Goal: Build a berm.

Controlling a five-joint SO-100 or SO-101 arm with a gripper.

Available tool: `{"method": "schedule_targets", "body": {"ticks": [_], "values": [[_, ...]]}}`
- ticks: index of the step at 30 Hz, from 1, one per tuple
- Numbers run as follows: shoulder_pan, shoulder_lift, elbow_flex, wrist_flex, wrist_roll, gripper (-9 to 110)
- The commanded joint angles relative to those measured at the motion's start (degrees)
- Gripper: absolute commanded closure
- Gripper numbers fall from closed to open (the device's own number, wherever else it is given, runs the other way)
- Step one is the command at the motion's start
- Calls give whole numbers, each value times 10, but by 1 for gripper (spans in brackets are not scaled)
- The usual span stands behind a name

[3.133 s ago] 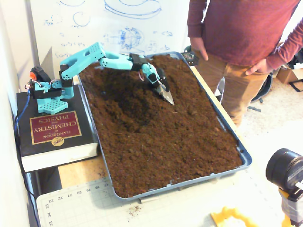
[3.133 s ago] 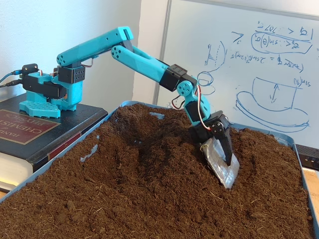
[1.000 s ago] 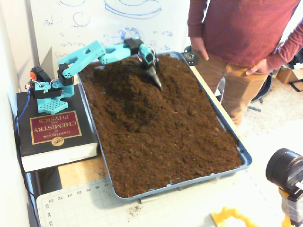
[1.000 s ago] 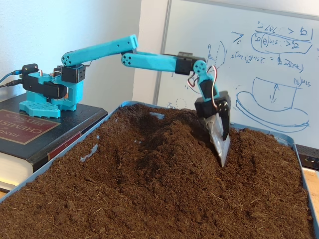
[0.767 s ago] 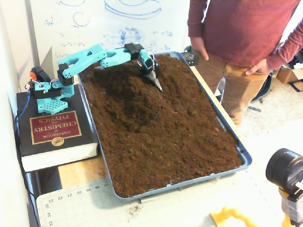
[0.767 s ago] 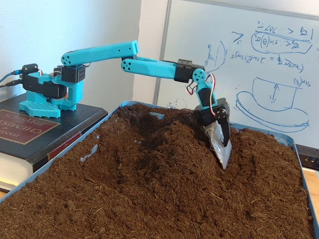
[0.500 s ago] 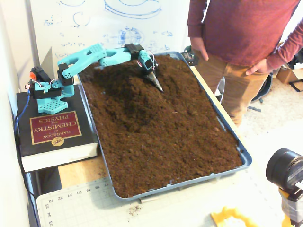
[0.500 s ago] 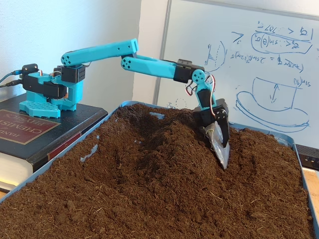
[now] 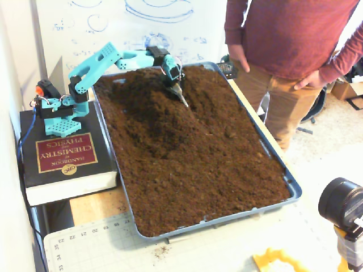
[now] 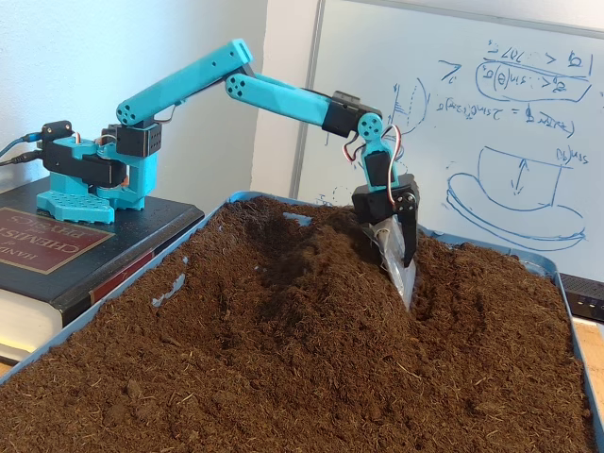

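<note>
The tray [image 9: 295, 190] sits right of the book [image 9: 62, 161] in a fixed view. The arm's base [image 9: 57, 107] stands on the book.

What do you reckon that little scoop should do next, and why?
Probably push sideways toward the mound. The gripper stands nearly upright with its metal scoop tip in the soil at the flank of the berm, a shallow groove beside it. Sweeping that loose soil up the slope would likely raise the ridge.

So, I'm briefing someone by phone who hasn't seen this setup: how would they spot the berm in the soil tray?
Find the blue tray of dark-brown soil beside the teal arm. The berm is the raised mound at the end nearest the whiteboard, where the gripper digs in. It rises with sloping sides; the soil beside it is dug into hollows.
</note>
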Motion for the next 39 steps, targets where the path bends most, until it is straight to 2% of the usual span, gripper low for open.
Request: {"method": "schedule_targets", "body": {"ticks": [1,16,29,35,39], "values": [[-11,52,35,6,3,101],[-13,76,34,5,3,101],[-74,81,-98,-3,4,101],[-85,57,-137,-4,61,101],[-86,25,-204,-4,62,101]]}}
